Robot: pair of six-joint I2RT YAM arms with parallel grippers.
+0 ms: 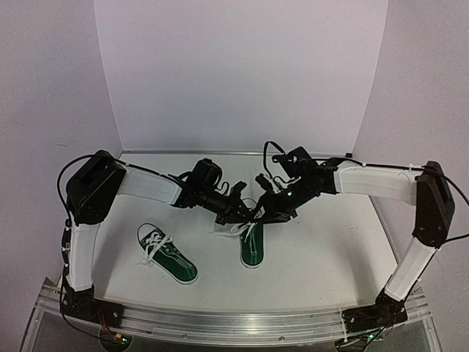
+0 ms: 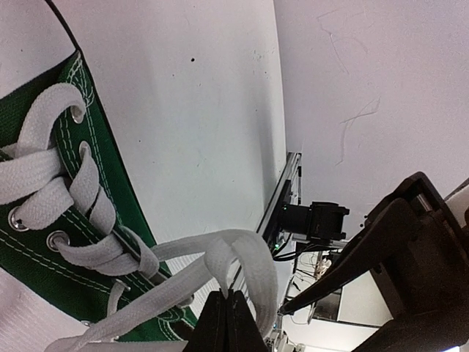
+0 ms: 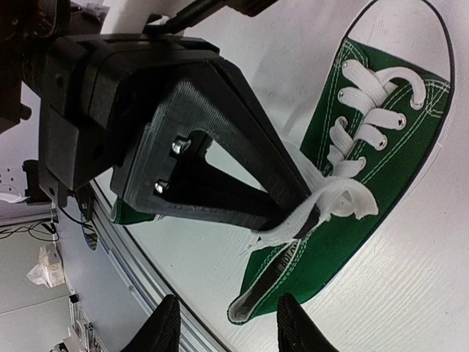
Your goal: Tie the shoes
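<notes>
Left wrist view: left claw (image 2: 226, 317) pinches a white lace (image 2: 249, 257) — right claw (image 3: 229, 323) stands open.

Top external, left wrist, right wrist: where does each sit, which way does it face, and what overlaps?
Top external: above and behind the arm bases, looking down on the table; shows both arms, the worked shoe and the spare shoe.
Left wrist: on the left gripper, looking along its shut fingers at the pinched lace.
Right wrist: on the right gripper, open fingers at the bottom, looking down at the left gripper and the worked shoe.
Shared: all three show the lace pinch.
</notes>
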